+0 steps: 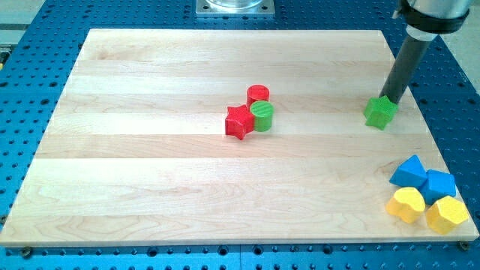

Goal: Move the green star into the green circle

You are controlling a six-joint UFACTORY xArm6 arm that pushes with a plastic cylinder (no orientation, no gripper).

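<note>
The green star (380, 112) lies on the wooden board at the view's right. My tip (390, 100) touches its upper right edge, with the dark rod rising toward the view's top right. The green circle (262, 116) sits near the board's middle, well to the left of the star. It touches a red star (239, 121) on its left and a red circle (258, 95) just above it.
Two blue blocks (411, 172) (439, 184) and two yellow blocks (406, 204) (448, 214) cluster at the board's bottom right corner. The board's right edge (420, 112) runs close to the green star. A metal mount (235, 7) sits at the top.
</note>
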